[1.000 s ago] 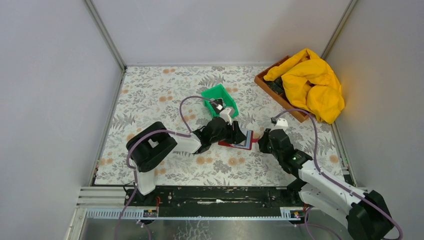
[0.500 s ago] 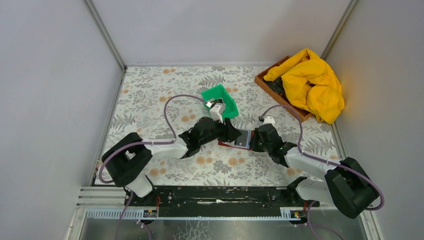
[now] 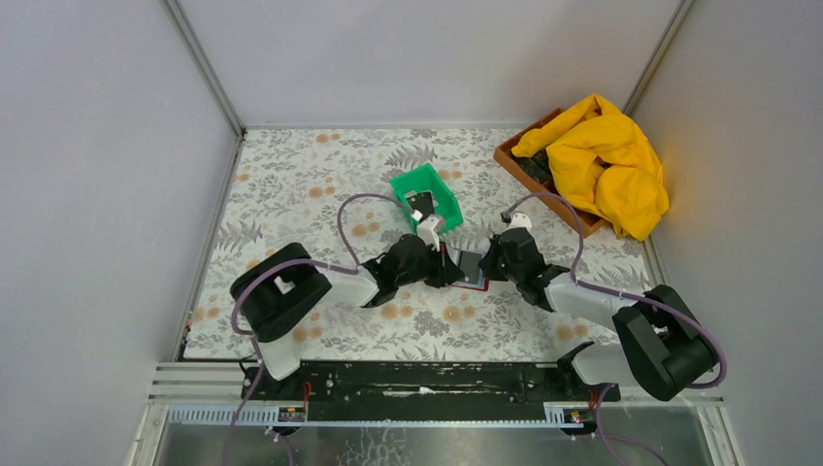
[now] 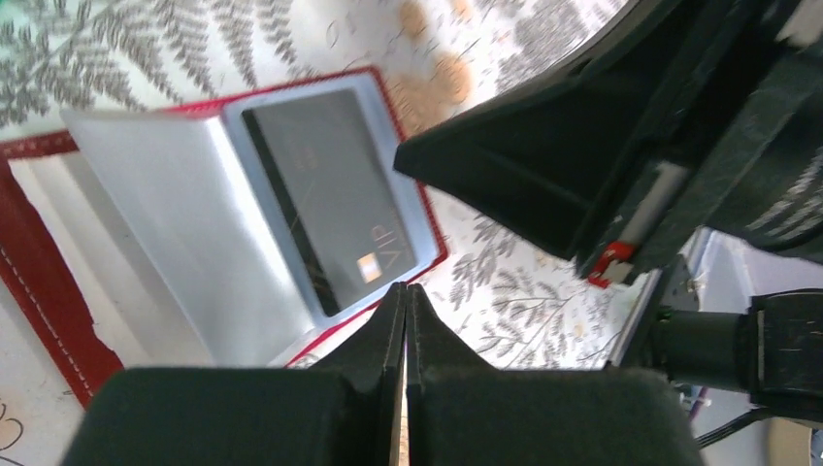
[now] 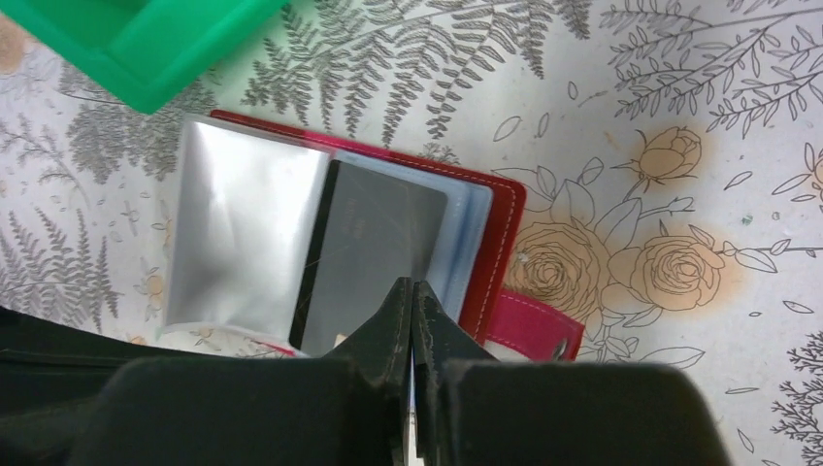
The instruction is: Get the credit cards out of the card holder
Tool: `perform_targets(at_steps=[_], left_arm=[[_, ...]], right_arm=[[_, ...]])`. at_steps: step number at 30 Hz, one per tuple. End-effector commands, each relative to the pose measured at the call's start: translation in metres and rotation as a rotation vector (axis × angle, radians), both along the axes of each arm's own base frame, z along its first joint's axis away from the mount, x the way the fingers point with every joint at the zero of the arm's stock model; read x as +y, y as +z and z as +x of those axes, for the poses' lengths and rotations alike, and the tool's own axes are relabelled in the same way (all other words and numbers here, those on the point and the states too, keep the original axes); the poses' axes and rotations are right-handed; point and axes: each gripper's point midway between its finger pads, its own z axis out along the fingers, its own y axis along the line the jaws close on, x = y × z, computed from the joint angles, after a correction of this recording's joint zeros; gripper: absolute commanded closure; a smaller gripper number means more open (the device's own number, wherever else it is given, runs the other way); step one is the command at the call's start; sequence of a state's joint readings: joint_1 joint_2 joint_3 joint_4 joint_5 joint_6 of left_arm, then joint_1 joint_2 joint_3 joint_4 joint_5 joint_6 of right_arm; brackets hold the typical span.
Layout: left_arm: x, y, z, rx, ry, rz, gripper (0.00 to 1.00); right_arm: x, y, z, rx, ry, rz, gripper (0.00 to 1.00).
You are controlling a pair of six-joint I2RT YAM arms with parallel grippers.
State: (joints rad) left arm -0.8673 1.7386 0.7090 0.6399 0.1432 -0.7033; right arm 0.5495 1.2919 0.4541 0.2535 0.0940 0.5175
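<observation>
Now the right gripper [image 3: 489,266] sits closer to the open card holder [image 5: 503,248] than 0.5 s ago, opposite the left gripper [image 3: 453,272]; both have fingers pressed together at its black VIP card [image 4: 330,199].

Top external: looking down from high above the near edge, covering the whole floral-print table [image 3: 291,194].
Left wrist: viewing the open dark red folding card holder [image 4: 44,291] closely.
Right wrist: viewing that same holder closely, from the opposite side.
</observation>
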Motion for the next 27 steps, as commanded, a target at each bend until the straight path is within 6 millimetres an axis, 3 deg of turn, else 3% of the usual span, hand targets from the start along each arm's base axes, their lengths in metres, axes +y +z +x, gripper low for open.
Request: perform_targets(at_steps=[1, 5, 9, 17, 21, 27], left_arm=[[-0.013, 0.014, 0.012, -0.023, -0.027, -0.096, 1.0], [0.0, 0.004, 0.019, -0.016, 0.006, -0.064, 0.99], [0.011, -0.007, 0.027, 0.009, 0.024, -0.046, 0.83], [0.014, -0.022, 0.034, 0.053, 0.005, -0.072, 0.71], [0.011, -0.025, 0.035, 0.051, -0.007, -0.064, 0.51], [0.008, -0.032, 0.034, 0.064, -0.022, -0.059, 0.5]], right_arm=[[0.011, 0.01, 0.02, -0.039, 0.0, 0.056, 1.0], [0.009, -0.003, 0.015, -0.004, 0.0, 0.044, 1.0], [0.007, -0.012, 0.01, 0.024, 0.001, 0.046, 1.0], [0.003, -0.019, 0.007, 0.045, -0.006, 0.05, 1.0], [0.002, -0.021, 0.006, 0.052, -0.008, 0.053, 1.0], [0.003, -0.023, 0.006, 0.059, -0.006, 0.06, 1.0]])
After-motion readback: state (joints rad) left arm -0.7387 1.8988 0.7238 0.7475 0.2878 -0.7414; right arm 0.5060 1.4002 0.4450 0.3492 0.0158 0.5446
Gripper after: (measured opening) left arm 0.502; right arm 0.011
